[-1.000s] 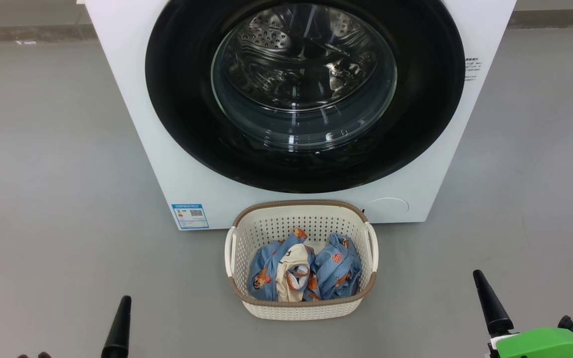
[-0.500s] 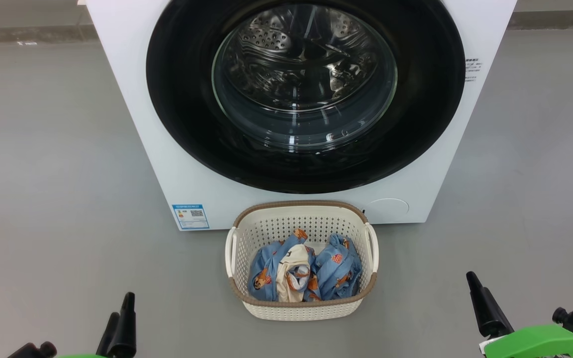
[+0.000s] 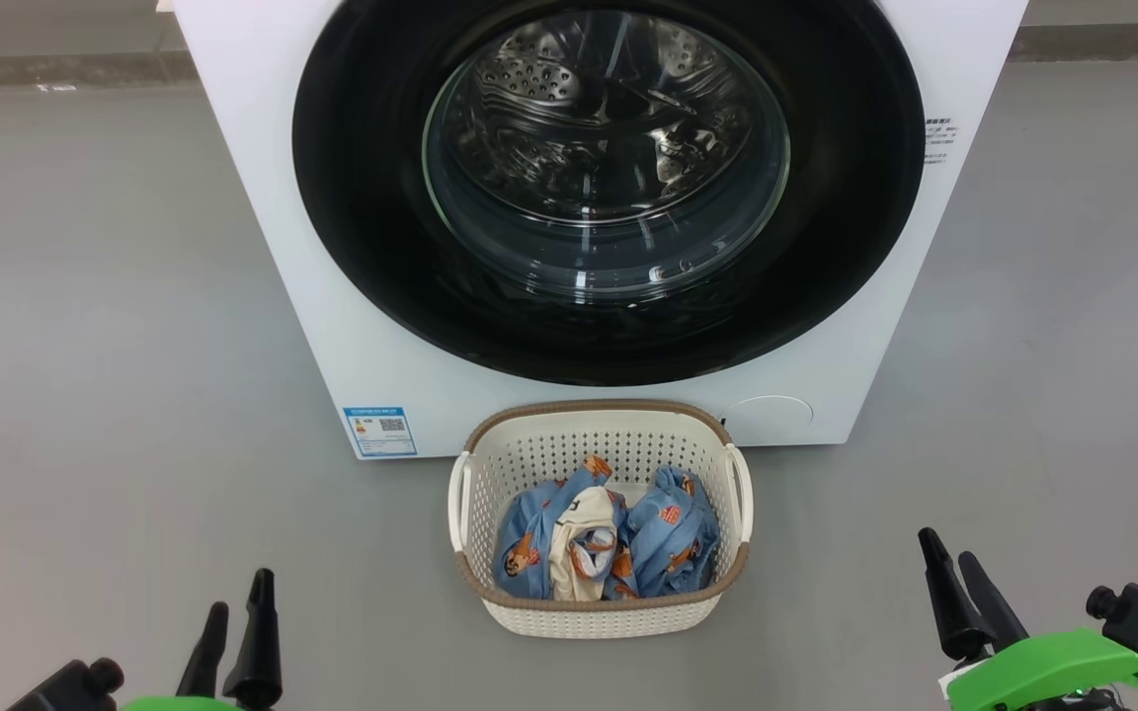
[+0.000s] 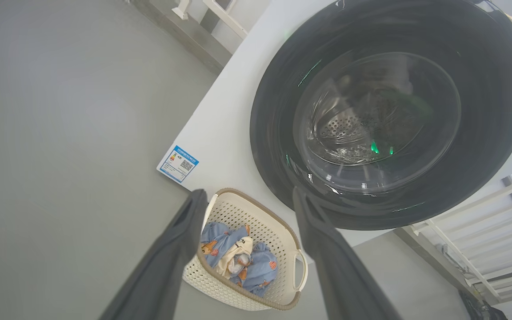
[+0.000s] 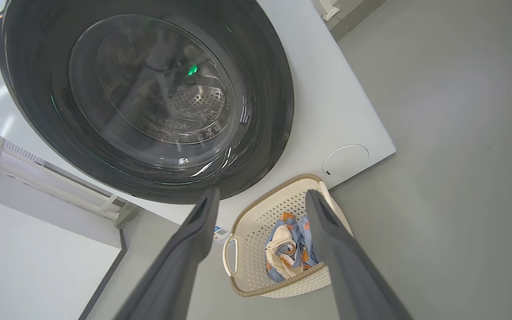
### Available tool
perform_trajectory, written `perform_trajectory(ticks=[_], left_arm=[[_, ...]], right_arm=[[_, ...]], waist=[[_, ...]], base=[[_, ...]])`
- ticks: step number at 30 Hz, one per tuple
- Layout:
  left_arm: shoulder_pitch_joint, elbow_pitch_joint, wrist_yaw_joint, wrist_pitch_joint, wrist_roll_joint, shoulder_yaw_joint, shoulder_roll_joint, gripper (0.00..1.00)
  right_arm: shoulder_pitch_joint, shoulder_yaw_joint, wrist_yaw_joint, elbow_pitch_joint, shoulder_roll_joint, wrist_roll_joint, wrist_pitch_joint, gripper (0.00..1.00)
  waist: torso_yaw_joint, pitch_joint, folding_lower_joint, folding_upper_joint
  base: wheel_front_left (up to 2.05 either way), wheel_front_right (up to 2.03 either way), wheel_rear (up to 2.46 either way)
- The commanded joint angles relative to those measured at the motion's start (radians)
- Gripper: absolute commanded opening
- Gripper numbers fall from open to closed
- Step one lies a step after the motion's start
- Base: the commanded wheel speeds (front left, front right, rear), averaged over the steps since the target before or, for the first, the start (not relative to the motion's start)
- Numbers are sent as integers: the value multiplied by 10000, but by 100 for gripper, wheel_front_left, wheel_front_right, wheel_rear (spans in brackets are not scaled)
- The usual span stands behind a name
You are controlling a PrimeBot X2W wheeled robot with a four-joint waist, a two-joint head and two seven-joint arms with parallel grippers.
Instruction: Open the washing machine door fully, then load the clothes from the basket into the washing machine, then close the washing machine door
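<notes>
Now my left fingers point(image 3: 248, 632) and right fingers point(image 3: 964, 612) stand spread wide, empty; ahead between them sits the basket point(image 3: 589, 617) of clothes point(image 3: 668, 533), washing machine door point(image 3: 352, 197) shut beyond.

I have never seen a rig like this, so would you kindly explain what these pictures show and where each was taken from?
This is a wheeled robot with two arms, each ending in a two-fingered gripper. The head view looks down from a camera on its head: the left gripper is at the lower left and the right gripper at the lower right, both open and holding nothing. The two wrist views look along each gripper's own dark fingers. Before the robot stands a white washing machine, its round black door shut. On the grey floor in front sits a cream basket holding blue printed clothes.
</notes>
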Motion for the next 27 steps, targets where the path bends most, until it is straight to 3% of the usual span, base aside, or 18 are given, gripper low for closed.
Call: perform_trajectory(ticks=[1,27], left_arm=[[-403,-351,-23,-144,362,157,196,100],[-487,-697,-30,-908,3622,141,285,100]], right_arm=[[-496,197,10,-207,-182,-416,-137,100],[-696,253,14,-166,-440,-3295,-898,100]], waist=[[1,3,-1,-1],[-92,31,-1,-1]], base=[[0,0,0],[0,0,0]])
